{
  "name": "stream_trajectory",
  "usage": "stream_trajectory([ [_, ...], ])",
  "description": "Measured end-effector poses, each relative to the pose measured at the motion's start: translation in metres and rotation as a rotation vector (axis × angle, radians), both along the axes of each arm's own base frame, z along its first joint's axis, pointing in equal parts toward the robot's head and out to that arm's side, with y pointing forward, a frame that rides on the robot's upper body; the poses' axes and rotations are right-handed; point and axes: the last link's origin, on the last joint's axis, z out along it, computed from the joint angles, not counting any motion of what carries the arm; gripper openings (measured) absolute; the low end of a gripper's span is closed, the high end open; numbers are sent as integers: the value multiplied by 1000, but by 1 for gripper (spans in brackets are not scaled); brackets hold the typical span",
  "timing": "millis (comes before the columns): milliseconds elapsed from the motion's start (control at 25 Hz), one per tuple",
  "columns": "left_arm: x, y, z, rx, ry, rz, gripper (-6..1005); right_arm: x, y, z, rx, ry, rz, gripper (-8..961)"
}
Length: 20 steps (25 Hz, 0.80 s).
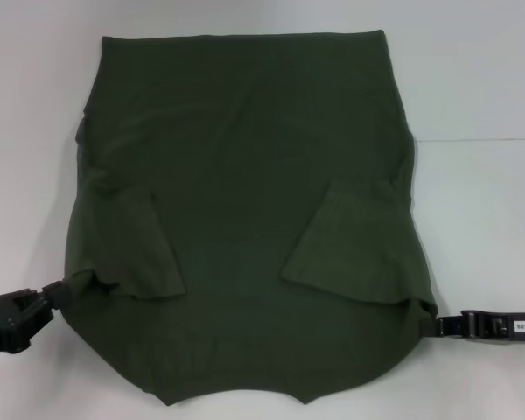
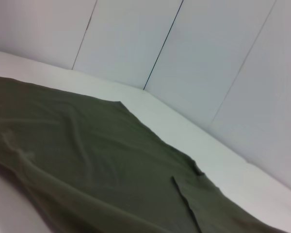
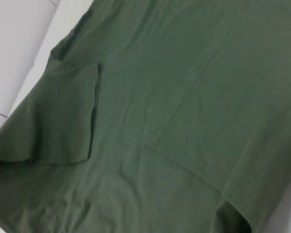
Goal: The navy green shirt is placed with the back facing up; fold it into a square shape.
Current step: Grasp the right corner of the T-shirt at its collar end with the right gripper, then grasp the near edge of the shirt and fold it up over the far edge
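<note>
The navy green shirt [image 1: 245, 166] lies flat on the white table, plain side up, collar end toward me and hem at the far side. Both sleeves are folded inward onto the body, one at the left [image 1: 144, 249] and one at the right [image 1: 350, 249]. My left gripper [image 1: 61, 292] sits at the shirt's near left corner, shut on the cloth edge drawn to a point there. My right gripper [image 1: 439, 325] is shut on the near right corner the same way. The wrist views show the shirt [image 2: 87, 160] [image 3: 184, 97] as cloth only, with no fingers.
The white table [image 1: 481, 227] extends on both sides of the shirt, with a thin seam line [image 1: 477, 139] on the right. Pale wall panels [image 2: 208, 58] stand behind the table's far edge.
</note>
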Motion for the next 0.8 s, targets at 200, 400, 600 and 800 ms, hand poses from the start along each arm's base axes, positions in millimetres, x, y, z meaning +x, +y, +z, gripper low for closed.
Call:
stream_trajectory([
  [200,-2,-12,5,-15,-53,10,42,8,-16,4,32,49,7,35],
  [400,-5,-28,7,-27,-88,22,41,18,-34,10,63,97,15,34],
  [600,-9,-44,7,-46,-108,29,41,27,-53,13,68,117,10,30],
  [800,-16,-61,7,-57,-118,58,40,35,-71,15,69,141,3,30],
])
